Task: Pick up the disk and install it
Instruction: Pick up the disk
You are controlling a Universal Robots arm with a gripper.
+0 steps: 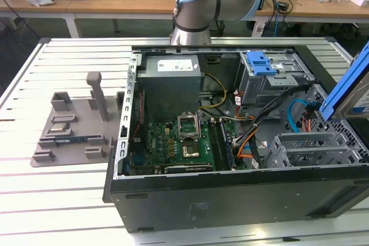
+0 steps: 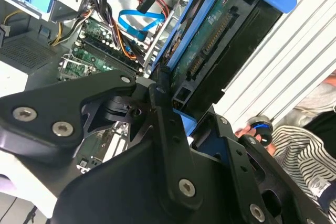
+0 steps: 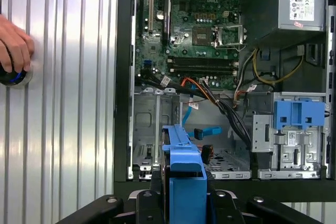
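Clamping the disk (image 3: 184,156) edge-on between its matte black fingers (image 3: 157,183), the gripper (image 3: 185,187) holds it in the air over the drive-cage end of the open computer case (image 1: 230,191). In the first wrist view the disk shows as a narrow slab capped by smooth blue plastic rail. In the second wrist view its dark underside and a row of connector pins sit inside that blue frame. At the exterior view's right edge the disk hangs tilted, with a corner of its white label visible, above the perforated silver drive cage (image 1: 314,148).

The case is a black sheet-metal box lying on its side on a ribbed, pale metal table (image 1: 69,61). Inside it are a green motherboard (image 1: 179,142), a plain grey power-supply box (image 1: 170,84) and, at the far end, a blue bracket (image 1: 260,61) seated in a metal bay. Orange, blue and black cables run between them. A grey moulded fixture (image 1: 75,125) with an upright post stands on the table at the exterior view's left.

A hand (image 3: 13,45) rests at a round dark knob (image 3: 14,77) on the table, well away from the case.
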